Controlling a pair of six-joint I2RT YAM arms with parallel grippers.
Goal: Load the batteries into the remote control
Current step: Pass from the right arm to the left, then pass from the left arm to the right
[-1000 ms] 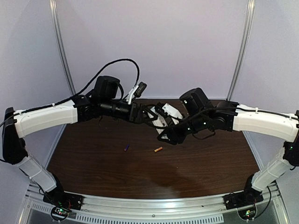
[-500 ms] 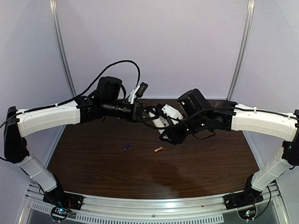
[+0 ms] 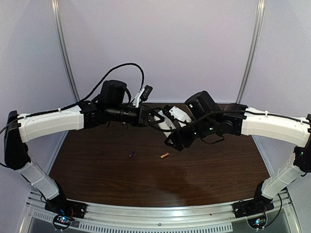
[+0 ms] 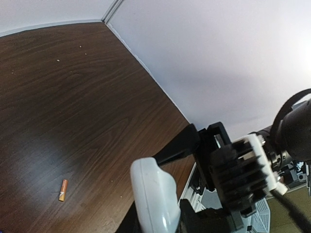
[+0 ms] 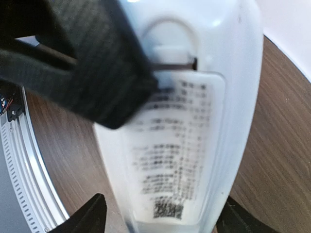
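Note:
The white remote control hangs in the air above the back of the table, between both arms. My left gripper is shut on it; in the left wrist view the remote control sits squeezed between the black fingers of that gripper. In the right wrist view its labelled back faces the camera, with the battery cover in place. My right gripper is open, a finger standing off each side of the remote's end. The purple battery and orange battery lie on the table below; the orange battery also shows in the left wrist view.
The brown wooden table is walled by pale panels behind and at both sides. A metal rail with the arm bases runs along the near edge. A black cable loops above the left arm.
The left gripper's jaws have closed onto the remote control. The right gripper's jaws have opened away from it. Both arms have barely shifted.

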